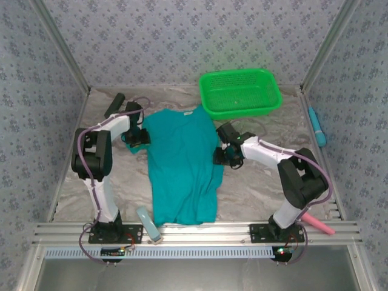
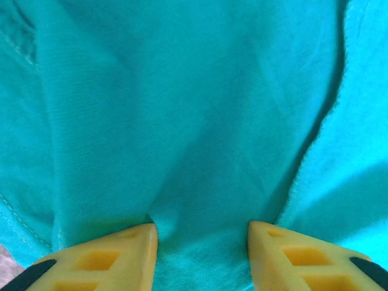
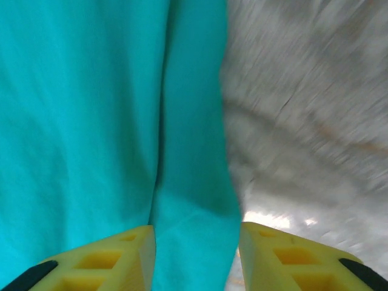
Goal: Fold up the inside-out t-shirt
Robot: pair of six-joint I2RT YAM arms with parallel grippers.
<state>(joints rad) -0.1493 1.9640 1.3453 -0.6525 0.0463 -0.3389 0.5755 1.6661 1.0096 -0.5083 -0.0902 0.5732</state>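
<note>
The teal t-shirt (image 1: 182, 170) lies spread on the marbled table, neck toward the far side and hem near the front rail. My left gripper (image 1: 138, 136) sits low at the shirt's left sleeve. In the left wrist view the yellow fingers (image 2: 121, 254) stand apart, with smooth teal cloth (image 2: 200, 121) under and between them, so the left gripper (image 2: 203, 233) is open. My right gripper (image 1: 223, 154) is at the shirt's right edge. Its fingers (image 3: 115, 257) also stand apart, straddling a folded strip of the cloth (image 3: 194, 200), so the right gripper (image 3: 197, 233) is open.
A bright green mesh basket (image 1: 239, 91) stands at the back right, just past the shirt's collar. A black object (image 1: 114, 104) lies at the back left and a blue tool (image 1: 316, 126) by the right wall. A pale blue item (image 1: 148, 223) and a pink one (image 1: 318, 223) rest near the front rail.
</note>
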